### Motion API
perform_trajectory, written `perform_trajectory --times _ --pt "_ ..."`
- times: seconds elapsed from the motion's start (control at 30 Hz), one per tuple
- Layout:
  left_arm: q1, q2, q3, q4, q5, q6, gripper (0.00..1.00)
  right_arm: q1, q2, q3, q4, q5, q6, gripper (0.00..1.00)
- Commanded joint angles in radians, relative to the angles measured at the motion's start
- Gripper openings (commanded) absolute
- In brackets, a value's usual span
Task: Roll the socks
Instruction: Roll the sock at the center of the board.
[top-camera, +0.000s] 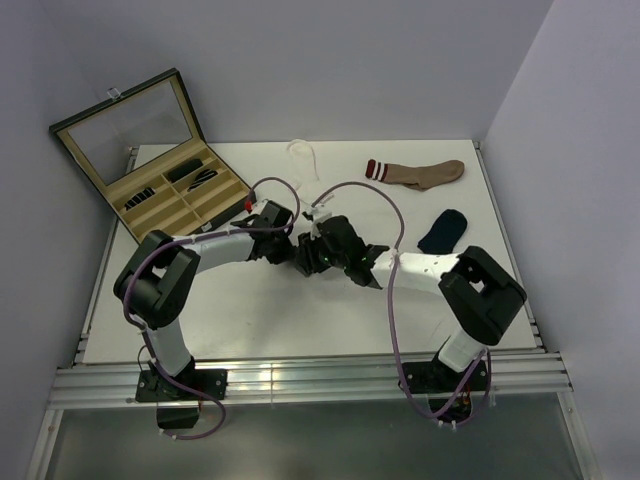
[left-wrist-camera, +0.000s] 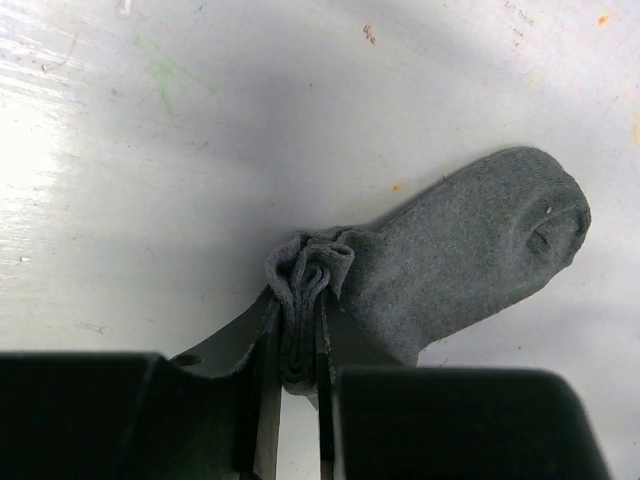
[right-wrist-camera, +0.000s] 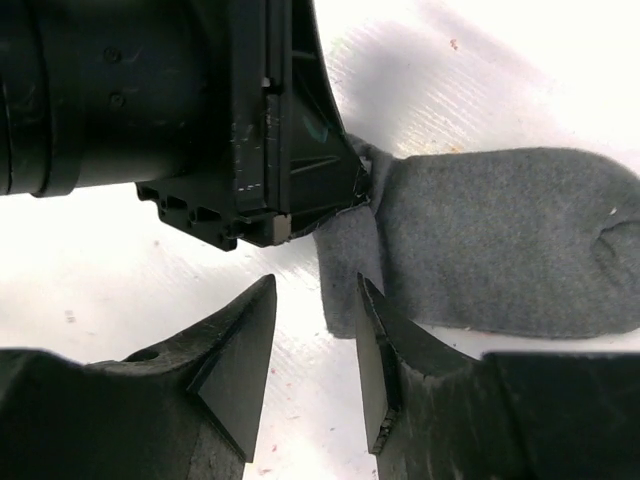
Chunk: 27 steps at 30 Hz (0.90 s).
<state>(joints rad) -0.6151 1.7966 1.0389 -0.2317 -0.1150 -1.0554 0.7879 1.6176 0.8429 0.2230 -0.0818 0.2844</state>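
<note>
The dark grey sock (left-wrist-camera: 470, 250) lies flat on the white table, its cuff end bunched into folds. My left gripper (left-wrist-camera: 300, 305) is shut on that bunched end. My right gripper (right-wrist-camera: 318, 290) is open right next to it, with a corner of the sock (right-wrist-camera: 500, 240) lying between its jaws against the right finger. In the top view both grippers, left (top-camera: 293, 250) and right (top-camera: 325, 252), meet at the table's middle and hide this sock. The navy sock (top-camera: 443, 230) lies flat to the right. The white sock (top-camera: 303, 157) lies at the back.
A tan sock with a striped cuff (top-camera: 415, 173) lies at the back right. An open case with compartments (top-camera: 180, 195) stands at the back left. The left gripper's body (right-wrist-camera: 230, 110) fills the upper left of the right wrist view.
</note>
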Motion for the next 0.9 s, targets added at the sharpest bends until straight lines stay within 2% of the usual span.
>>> perform_trajectory --times 0.0,0.27,0.67,0.77,0.87 --pt "-0.006 0.018 0.019 -0.086 -0.017 0.028 0.00 0.030 0.011 -0.007 0.035 0.126 -0.094 0.45" --pt "-0.006 0.024 0.024 -0.084 -0.002 0.025 0.00 0.089 0.088 0.016 0.049 0.185 -0.148 0.46" --pt "-0.006 0.035 0.020 -0.061 0.032 0.005 0.00 0.114 0.166 0.027 0.036 0.180 -0.174 0.45" --pt "-0.006 0.037 0.018 -0.057 0.040 -0.002 0.01 0.125 0.191 0.042 0.010 0.209 -0.177 0.40" --pt "-0.006 0.024 0.009 -0.044 0.046 -0.008 0.05 0.126 0.194 0.038 0.007 0.205 -0.163 0.23"
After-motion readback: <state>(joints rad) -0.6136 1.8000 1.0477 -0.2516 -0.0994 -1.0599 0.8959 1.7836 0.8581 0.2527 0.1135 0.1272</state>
